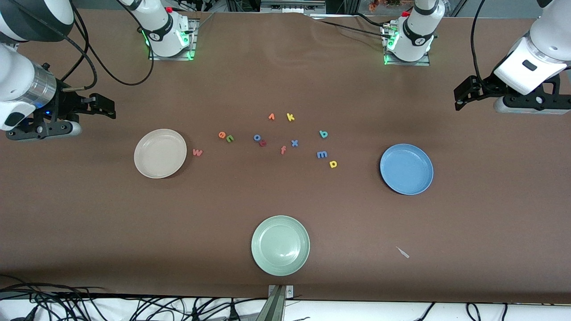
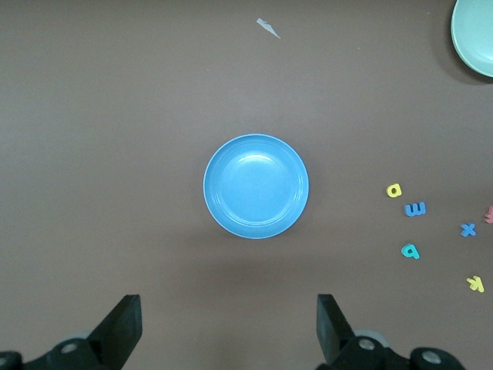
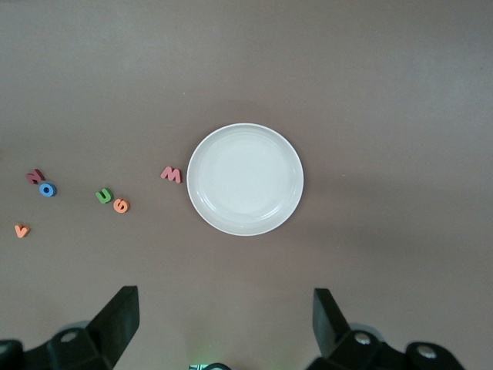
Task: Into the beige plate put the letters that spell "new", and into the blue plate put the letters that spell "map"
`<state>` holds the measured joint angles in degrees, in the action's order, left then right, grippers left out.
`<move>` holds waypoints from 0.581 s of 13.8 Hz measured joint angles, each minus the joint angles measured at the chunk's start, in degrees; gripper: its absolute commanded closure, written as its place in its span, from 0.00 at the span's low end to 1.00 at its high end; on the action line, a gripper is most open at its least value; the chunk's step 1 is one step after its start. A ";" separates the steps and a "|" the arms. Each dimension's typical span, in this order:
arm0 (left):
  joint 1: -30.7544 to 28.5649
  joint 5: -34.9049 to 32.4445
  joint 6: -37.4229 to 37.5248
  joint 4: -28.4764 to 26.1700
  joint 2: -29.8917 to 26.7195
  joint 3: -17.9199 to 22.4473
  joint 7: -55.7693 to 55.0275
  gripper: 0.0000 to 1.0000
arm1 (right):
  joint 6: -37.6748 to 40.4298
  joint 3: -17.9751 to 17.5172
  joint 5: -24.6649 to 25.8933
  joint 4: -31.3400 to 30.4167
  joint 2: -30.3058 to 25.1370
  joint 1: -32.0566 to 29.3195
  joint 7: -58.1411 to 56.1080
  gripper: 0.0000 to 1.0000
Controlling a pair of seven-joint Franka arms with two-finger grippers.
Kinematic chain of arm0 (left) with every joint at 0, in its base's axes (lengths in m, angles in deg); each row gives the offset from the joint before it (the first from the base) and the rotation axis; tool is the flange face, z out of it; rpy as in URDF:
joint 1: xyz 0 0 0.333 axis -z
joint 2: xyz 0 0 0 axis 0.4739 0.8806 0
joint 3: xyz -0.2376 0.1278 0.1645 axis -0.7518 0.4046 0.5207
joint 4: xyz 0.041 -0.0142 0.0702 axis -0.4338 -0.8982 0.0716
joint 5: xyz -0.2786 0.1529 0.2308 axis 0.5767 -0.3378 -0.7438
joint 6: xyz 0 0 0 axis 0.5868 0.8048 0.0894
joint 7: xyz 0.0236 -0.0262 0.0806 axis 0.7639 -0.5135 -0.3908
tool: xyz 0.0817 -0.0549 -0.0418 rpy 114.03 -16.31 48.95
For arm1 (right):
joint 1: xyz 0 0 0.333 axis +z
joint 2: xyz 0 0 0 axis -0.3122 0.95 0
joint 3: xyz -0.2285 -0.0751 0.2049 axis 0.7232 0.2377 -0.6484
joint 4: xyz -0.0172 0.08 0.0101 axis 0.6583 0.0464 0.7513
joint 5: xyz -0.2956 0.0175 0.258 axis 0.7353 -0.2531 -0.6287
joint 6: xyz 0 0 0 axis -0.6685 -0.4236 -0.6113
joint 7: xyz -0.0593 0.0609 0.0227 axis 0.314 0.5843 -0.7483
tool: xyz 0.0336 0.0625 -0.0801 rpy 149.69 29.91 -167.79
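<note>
Letters all lie loose on the table between the plates: pinkish-red w [image 1: 197,152] just beside the beige plate [image 1: 160,153], orange e [image 1: 221,135] touching green n [image 1: 229,138]. Blue m [image 1: 321,154], yellow a [image 1: 333,164] and teal p [image 1: 324,133] sit toward the blue plate [image 1: 406,169]. Left gripper [image 2: 227,327] waits, jaws spread, up by the blue plate; right gripper [image 3: 225,324] waits by the beige one, likewise spread

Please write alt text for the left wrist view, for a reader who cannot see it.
An empty blue plate lies on the brown table, with the left tool open above it. Beside the plate lie small foam letters: yellow "a", blue "m", teal "p", blue "x", yellow "k". A pale green plate shows at one corner.
</note>
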<state>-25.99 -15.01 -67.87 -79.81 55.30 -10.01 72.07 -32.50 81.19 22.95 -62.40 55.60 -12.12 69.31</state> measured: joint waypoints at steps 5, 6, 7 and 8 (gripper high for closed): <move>0.12 0.00 0.54 0.00 0.00 -0.17 0.05 0.00 | -3.68 -1.39 -0.02 -2.92 0.52 0.08 0.00 0.00; 0.18 0.00 0.66 0.00 0.00 -0.24 0.05 0.00 | -4.62 -1.90 -0.02 -3.81 0.66 0.11 0.00 0.00; 0.28 0.00 0.74 0.00 0.00 -0.27 0.05 0.00 | -5.44 -2.36 -0.02 -4.61 0.97 0.14 0.00 0.00; 0.37 0.00 0.84 0.00 0.00 -0.31 0.05 0.00 | -6.11 -2.74 -0.02 -5.23 1.53 0.26 0.00 0.00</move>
<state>-25.63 -15.01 -67.04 -79.81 55.30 -10.32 72.13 -38.61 78.45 22.93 -67.63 57.13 -11.86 69.32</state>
